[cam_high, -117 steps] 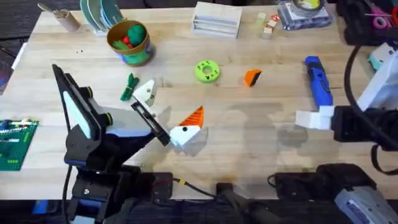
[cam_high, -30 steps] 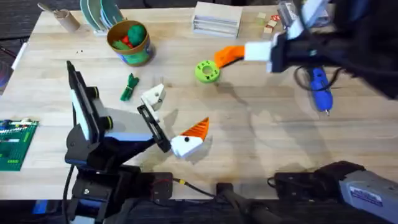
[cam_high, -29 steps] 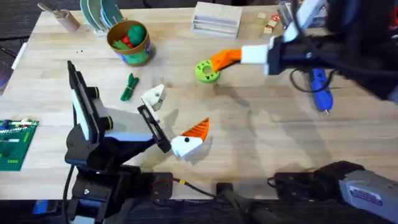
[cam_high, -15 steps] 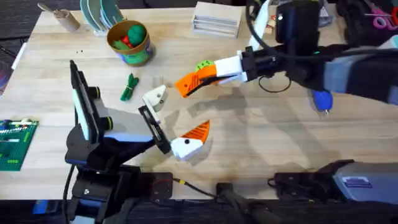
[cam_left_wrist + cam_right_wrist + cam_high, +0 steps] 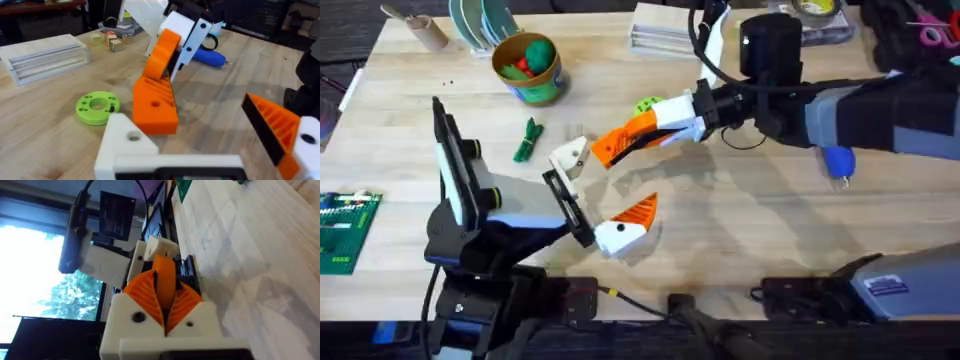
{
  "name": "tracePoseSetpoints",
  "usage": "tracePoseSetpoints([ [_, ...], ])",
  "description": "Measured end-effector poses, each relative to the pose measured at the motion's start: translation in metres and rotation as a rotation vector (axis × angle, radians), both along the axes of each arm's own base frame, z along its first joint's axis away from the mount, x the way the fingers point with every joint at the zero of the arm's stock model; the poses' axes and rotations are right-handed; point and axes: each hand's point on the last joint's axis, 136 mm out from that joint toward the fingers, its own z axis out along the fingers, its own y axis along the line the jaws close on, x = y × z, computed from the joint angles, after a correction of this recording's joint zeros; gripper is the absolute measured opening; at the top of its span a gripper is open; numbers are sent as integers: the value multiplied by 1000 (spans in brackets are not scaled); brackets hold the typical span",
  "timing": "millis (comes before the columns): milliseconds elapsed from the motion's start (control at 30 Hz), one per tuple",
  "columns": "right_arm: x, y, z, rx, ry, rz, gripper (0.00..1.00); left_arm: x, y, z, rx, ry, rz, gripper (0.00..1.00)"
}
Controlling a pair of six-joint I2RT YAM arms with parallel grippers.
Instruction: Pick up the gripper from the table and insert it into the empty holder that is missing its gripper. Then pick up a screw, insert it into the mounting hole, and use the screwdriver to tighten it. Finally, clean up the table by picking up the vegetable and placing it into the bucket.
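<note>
My right gripper (image 5: 658,124) reaches across the table, shut on the orange gripper (image 5: 612,145). The hatched wedge hangs tilted just beside the empty holder (image 5: 570,157), the white block on my left arm's tip. In the left wrist view the orange gripper (image 5: 155,106) stands close behind the empty holder (image 5: 125,145), whose mounting hole faces up. My left gripper (image 5: 605,185) is open, and its twin block carries an orange finger (image 5: 638,209). The blue screwdriver (image 5: 837,160) peeks out behind the right arm. The green vegetable (image 5: 527,140) lies near the bucket (image 5: 528,68). A screw is out of view.
A green ring-shaped disc (image 5: 648,104) lies behind the right gripper. A cardboard tube (image 5: 420,28), stacked plates (image 5: 480,20), a white box (image 5: 670,30) and small blocks (image 5: 750,40) line the far edge. A green brick plate (image 5: 340,230) sits at the left edge.
The right arm swung in from the right, carrying the orange gripper leftward and down to the empty holder. The left arm has shifted only slightly.
</note>
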Motion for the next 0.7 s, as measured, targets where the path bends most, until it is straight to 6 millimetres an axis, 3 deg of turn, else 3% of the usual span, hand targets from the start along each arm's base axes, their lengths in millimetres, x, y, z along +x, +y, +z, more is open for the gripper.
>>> tracePoseSetpoints([
  [200, -8, 17, 1, -5, -32, 10, 11, 1, 1, 0, 0, -1, 6, 993],
  [700, 0, 36, -2, -39, -77, -73, 9, 13, 10, -1, -1, 8, 95, 993],
])
